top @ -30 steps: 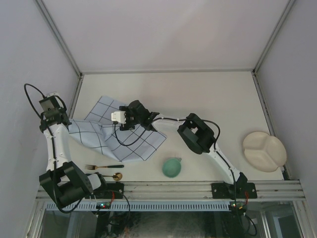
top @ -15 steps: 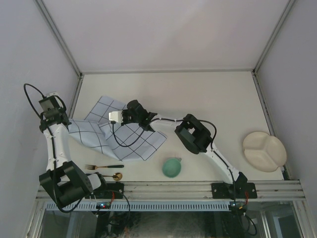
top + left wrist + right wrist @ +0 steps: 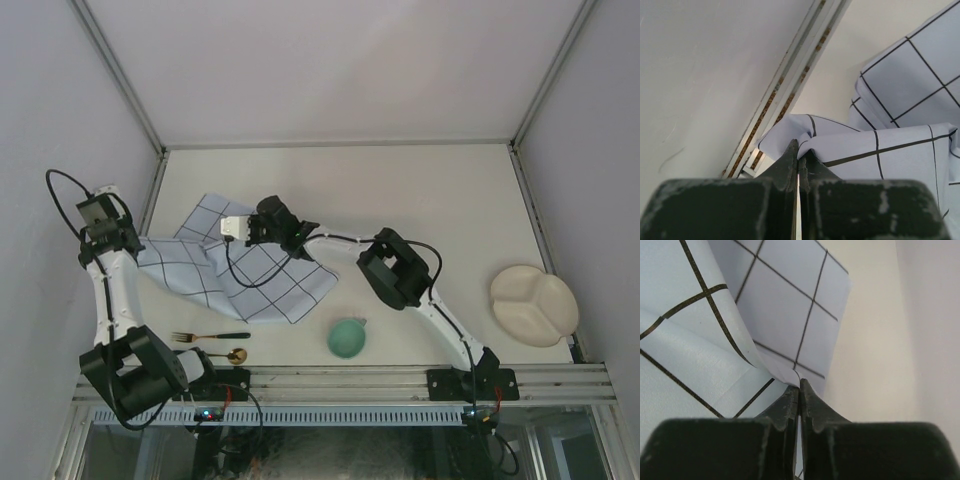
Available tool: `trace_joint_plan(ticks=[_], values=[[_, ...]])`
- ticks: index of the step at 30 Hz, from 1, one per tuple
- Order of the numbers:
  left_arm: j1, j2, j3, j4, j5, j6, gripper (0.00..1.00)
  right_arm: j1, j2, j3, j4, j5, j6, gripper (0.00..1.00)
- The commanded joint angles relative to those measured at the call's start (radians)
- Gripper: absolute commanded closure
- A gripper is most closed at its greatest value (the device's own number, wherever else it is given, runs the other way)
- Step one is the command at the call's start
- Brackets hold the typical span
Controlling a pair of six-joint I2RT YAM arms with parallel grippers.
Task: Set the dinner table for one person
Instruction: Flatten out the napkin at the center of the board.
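The table (image 3: 420,190) fills the middle of the top view. A blue cloth (image 3: 275,290) lies on its left part. The left gripper (image 3: 798,156) pinches one cloth edge tight. The right gripper (image 3: 799,389) pinches another. A green bowl (image 3: 347,337) and fork (image 3: 210,336) sit at the bottom, and a plate (image 3: 533,305) at the right.

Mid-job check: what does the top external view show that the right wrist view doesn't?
Only top external: the divided plate, green bowl, fork and spoon. Only right wrist: the right jaws shut on an edge of the grid cloth, close up. Both: that cloth and the dinner table.
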Motion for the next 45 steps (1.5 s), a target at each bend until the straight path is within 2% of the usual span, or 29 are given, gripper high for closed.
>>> trace_joint_plan(ticks=[1, 5, 13, 21, 24, 28, 31, 35, 39, 45], values=[[0.008, -0.043, 0.102, -0.011, 0.125, -0.029, 1.00, -0.059, -0.212, -0.062, -0.030, 0.097, 0.027, 1.00], [-0.024, -0.015, 0.190, -0.032, 0.243, -0.062, 1.00, -0.119, -0.364, -0.163, -0.087, 0.153, 0.082, 1.00], [-0.347, 0.095, 0.313, -0.023, 0.287, -0.075, 1.00, -0.230, -0.667, -0.278, -0.333, 0.168, 0.238, 1.00], [-0.528, 0.236, 0.476, -0.014, 0.399, -0.141, 0.99, -0.265, -0.944, -0.338, -0.533, 0.229, 0.305, 1.00], [-0.537, 0.248, 0.533, -0.032, 0.394, -0.143, 1.00, -0.300, -1.027, -0.347, -0.594, 0.243, 0.337, 1.00], [-0.537, 0.216, 0.595, -0.052, 0.318, -0.110, 1.00, -0.380, -1.137, -0.388, -0.623, 0.247, 0.352, 1.00], [-0.530, 0.191, 0.657, -0.099, 0.255, -0.078, 1.00, -0.446, -1.192, -0.392, -0.655, 0.229, 0.359, 1.00], [-0.506, 0.147, 0.681, -0.084, 0.238, -0.091, 1.00, -0.522, -1.250, -0.398, -0.673, 0.208, 0.364, 1.00], [-0.522, 0.212, 0.786, -0.099, 0.293, -0.151, 1.00, -0.563, -1.284, -0.400, -0.681, 0.188, 0.382, 1.00], [-0.622, 0.327, 0.931, -0.106, 0.316, -0.217, 0.99, -0.583, -1.301, -0.409, -0.702, 0.154, 0.430, 1.00]])
